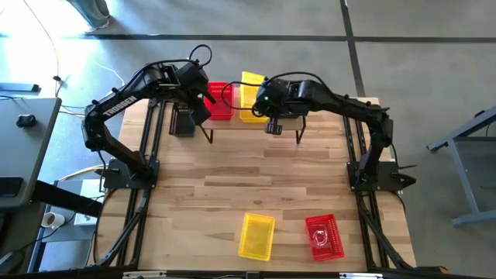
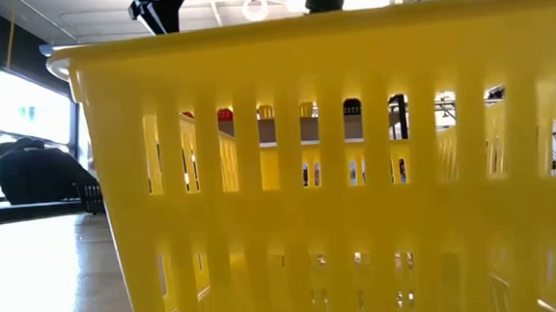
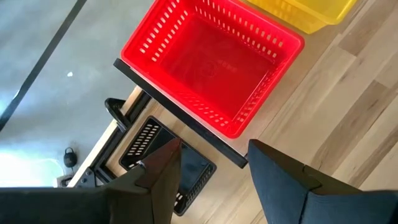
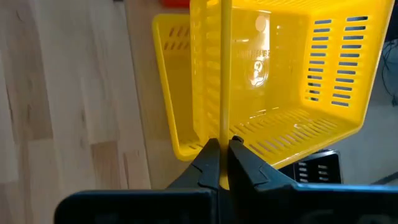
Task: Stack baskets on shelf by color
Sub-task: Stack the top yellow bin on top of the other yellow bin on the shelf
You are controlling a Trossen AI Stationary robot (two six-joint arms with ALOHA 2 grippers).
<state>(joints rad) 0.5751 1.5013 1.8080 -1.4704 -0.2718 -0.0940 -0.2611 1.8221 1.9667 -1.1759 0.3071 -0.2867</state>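
Right gripper [image 4: 220, 155] clamped on rim of a yellow basket [image 4: 280, 68], top centre of high view, over another yellow one on the shelf [image 1: 232, 124]. Left gripper [image 3: 211, 180] fingers apart, empty, above red basket [image 3: 208, 62] on shelf. Spare yellow [image 1: 256, 235] and red [image 1: 324, 236] baskets on worktop [image 1: 232, 178], bottom centre.

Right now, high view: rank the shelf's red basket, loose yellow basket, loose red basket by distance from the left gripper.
From the left gripper:
1. Red basket on the shelf, right beside it.
2. Loose yellow basket, near edge, centre.
3. Loose red basket, near edge, further right.
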